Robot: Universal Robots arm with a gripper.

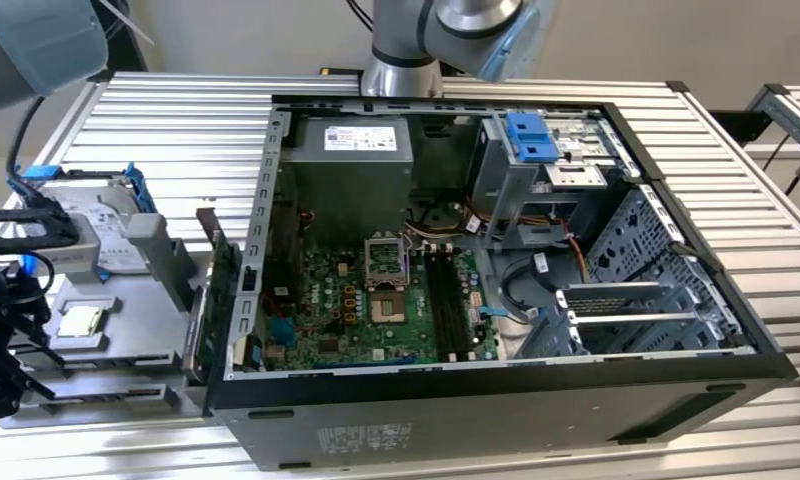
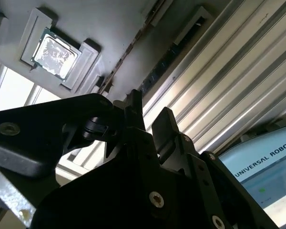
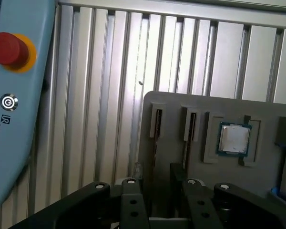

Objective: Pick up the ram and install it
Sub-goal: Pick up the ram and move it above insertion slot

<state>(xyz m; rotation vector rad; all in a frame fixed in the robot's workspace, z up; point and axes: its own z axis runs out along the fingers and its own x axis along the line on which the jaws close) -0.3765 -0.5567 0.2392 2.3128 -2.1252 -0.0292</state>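
Gripper (image 3: 156, 186) hangs over grey tray (image 3: 176, 102), at the exterior view's left, well apart from the open computer case (image 1: 507, 415). Fingers (image 3: 131, 195) parted, nothing between them. Ram (image 3: 158, 125) stands edge-on in a tray slot (thin dark strip), in line with the gap between the fingers, apart from them. Silver chip (image 3: 234, 139) sits nearby in its recess.
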